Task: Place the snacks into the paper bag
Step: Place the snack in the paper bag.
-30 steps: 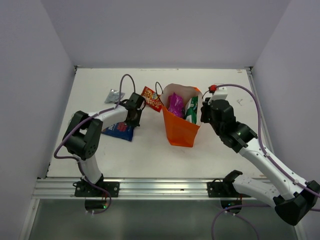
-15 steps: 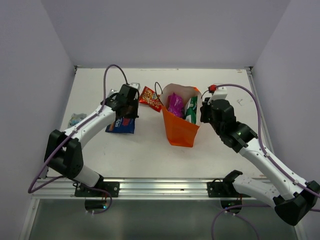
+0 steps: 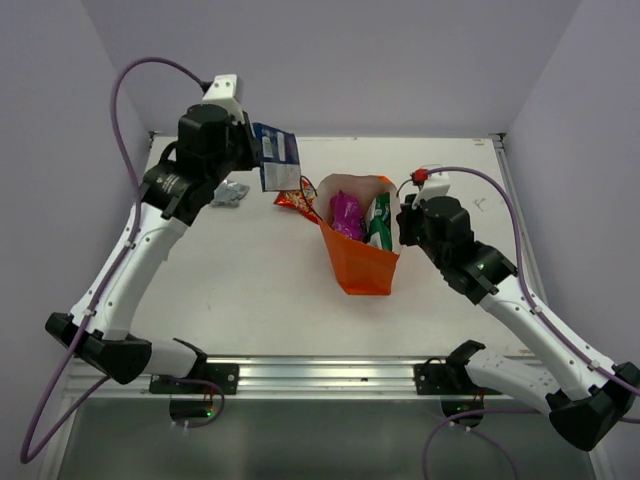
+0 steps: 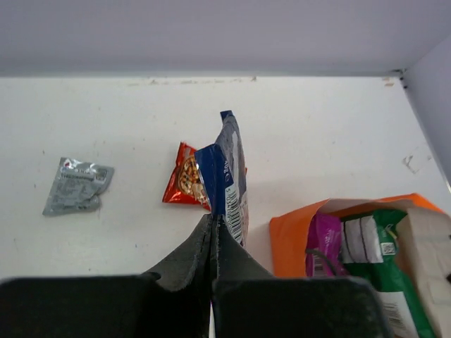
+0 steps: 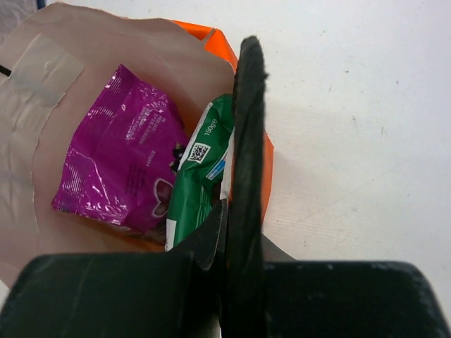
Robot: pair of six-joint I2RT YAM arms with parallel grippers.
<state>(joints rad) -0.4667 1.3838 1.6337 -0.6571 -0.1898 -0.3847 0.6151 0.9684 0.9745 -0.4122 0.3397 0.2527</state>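
Observation:
The orange paper bag stands open mid-table with the magenta packet and the green-and-white packet inside. My right gripper is shut on the bag's right rim. My left gripper is shut on the dark blue packet, held high in the air left of the bag; it hangs from the fingers in the left wrist view. The red packet lies on the table just left of the bag. The silver-grey packet lies further left.
The white table is walled in by pale panels at the back and both sides. A metal rail runs along the near edge. A black cord handle loops up beside the red packet.
My left gripper has lifted the dark blue packet off the table and swung it up and back, above the red packet. The right gripper and the bag have held still.

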